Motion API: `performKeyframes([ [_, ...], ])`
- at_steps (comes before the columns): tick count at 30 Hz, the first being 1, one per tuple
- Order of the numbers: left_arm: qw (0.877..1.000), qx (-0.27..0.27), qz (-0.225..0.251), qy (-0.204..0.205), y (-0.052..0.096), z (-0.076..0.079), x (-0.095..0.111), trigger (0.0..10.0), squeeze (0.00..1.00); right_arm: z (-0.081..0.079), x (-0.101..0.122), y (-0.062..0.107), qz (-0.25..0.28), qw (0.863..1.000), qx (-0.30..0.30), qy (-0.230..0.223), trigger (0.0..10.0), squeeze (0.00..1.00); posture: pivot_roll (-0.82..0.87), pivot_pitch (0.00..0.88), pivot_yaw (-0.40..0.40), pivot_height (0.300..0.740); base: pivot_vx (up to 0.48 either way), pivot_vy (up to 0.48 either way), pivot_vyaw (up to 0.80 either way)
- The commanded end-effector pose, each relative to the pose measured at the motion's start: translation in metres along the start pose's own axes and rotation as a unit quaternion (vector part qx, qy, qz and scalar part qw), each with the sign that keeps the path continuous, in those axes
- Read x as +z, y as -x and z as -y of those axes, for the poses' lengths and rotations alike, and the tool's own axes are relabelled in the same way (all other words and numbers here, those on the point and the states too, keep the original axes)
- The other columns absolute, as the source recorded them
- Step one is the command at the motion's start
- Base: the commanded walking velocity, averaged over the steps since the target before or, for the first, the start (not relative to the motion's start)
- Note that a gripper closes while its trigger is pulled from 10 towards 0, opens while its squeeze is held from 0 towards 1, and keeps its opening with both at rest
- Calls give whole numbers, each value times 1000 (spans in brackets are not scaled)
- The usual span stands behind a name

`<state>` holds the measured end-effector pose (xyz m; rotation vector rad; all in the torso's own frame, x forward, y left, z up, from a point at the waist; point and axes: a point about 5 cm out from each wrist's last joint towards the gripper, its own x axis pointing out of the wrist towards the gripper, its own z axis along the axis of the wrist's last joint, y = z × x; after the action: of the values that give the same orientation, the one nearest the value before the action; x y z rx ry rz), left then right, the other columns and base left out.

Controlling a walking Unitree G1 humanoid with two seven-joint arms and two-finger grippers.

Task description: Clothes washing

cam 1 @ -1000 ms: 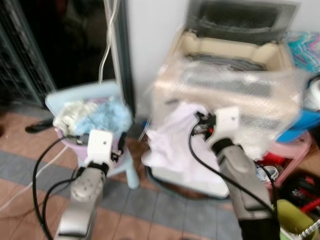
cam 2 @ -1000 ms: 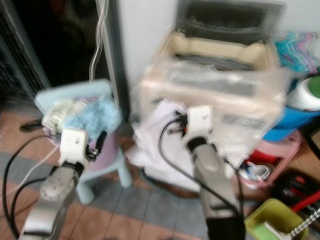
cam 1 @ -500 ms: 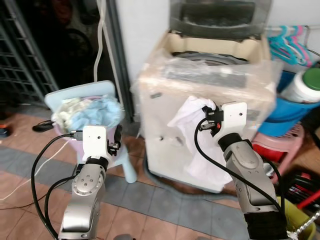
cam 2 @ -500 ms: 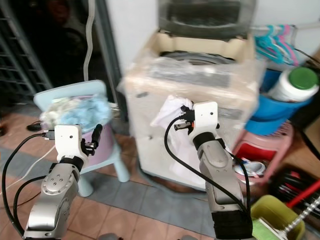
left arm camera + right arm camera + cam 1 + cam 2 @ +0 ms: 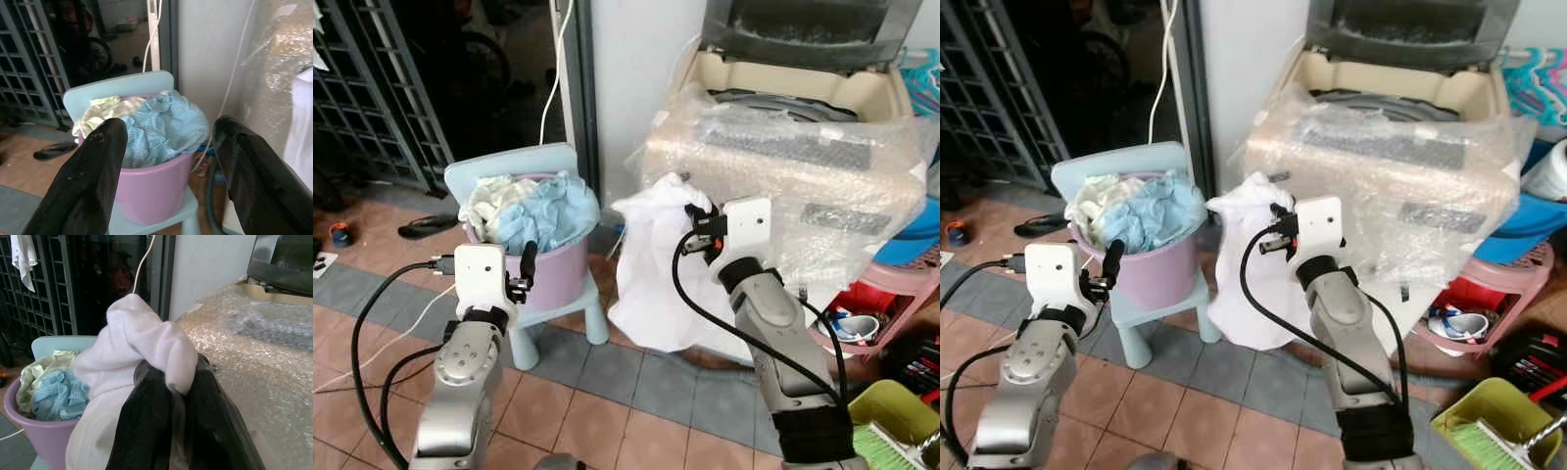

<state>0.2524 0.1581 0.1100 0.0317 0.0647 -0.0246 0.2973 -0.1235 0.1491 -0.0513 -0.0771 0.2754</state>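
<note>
My right gripper (image 5: pixel 693 217) is shut on a white garment (image 5: pixel 651 264), which hangs in front of the washing machine (image 5: pixel 783 147). The machine is beige, wrapped in bubble wrap, and its lid stands open. In the right wrist view the white garment (image 5: pixel 142 340) bulges out over the closed fingers (image 5: pixel 151 421). A pink bucket (image 5: pixel 558 269) heaped with light blue and pale yellow clothes (image 5: pixel 533 208) rests on a light blue plastic chair (image 5: pixel 570 318) to the left of the machine. My left gripper (image 5: pixel 524 269) is open just in front of the bucket (image 5: pixel 151 191), holding nothing.
A dark doorway with metal grilles (image 5: pixel 372 88) lies at the back left, with a sandal (image 5: pixel 429 227) on the tiled floor. A pink stool (image 5: pixel 881 304), blue tub (image 5: pixel 920 230) and green basket (image 5: pixel 891 426) crowd the right side. A white cable (image 5: pixel 553 69) hangs by the door frame.
The camera has swung, shifting the whole scene right. My right gripper still holds the white garment before the machine. The left gripper stays open near the bucket.
</note>
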Motion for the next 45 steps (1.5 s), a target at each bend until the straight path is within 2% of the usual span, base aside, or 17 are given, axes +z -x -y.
performKeyframes([
  [1,1000,-16,11,1,0,5,5,10000,0,9,14,-4,33,999,-15,21,10000,0,-20,0,28,740,326,0,0],
  [5,1000,-19,9,2,1,5,3,10000,0,21,34,-16,70,995,-24,60,10000,0,-24,0,29,740,341,0,0],
  [10,1000,-22,10,4,-1,7,3,10000,0,31,40,-27,77,994,-14,80,10000,0,-22,0,23,740,336,0,0],
  [19,1000,-21,9,7,1,8,2,10000,0,26,42,-30,90,992,7,88,10000,0,-23,0,23,740,345,0,0],
  [24,1000,-23,12,8,-1,7,4,10000,0,25,48,-34,102,989,22,107,10000,0,-26,0,25,740,350,0,0],
  [28,1000,-25,11,9,-1,8,4,10000,0,14,55,-40,119,983,56,128,10000,0,-23,0,22,740,480,0,0],
  [34,1000,-24,11,11,0,8,3,10000,0,6,71,-51,145,977,85,130,10000,0,-23,0,22,740,480,0,0],
  [36,1000,-25,11,11,-1,9,3,10000,0,5,84,-59,160,974,94,132,10000,0,-19,0,20,740,480,0,0],
  [38,1000,-26,12,12,-2,9,3,10000,0,4,112,-75,175,974,109,97,10000,0,-24,0,17,740,480,0,0],
  [40,999,-26,13,13,-3,10,3,10000,0,3,119,-79,180,972,117,98,10000,0,-24,0,17,740,480,0,0],
  [41,999,-27,13,14,-3,11,3,10000,0,3,126,-83,187,968,121,113,10000,0,-23,0,13,740,326,0,0],
  [42,999,-28,17,17,-5,13,4,10000,0,10,149,-92,210,960,109,151,10000,0,-24,0,11,740,319,0,0],
  [44,999,-28,23,24,-5,15,6,10000,0,25,177,-100,236,954,61,173,10000,0,-25,0,10,740,0,0,0],
  [45,999,-29,27,28,-4,17,7,10000,0,50,208,-102,264,952,-19,157,10000,0,-23,0,5,740,0,0,0],
])
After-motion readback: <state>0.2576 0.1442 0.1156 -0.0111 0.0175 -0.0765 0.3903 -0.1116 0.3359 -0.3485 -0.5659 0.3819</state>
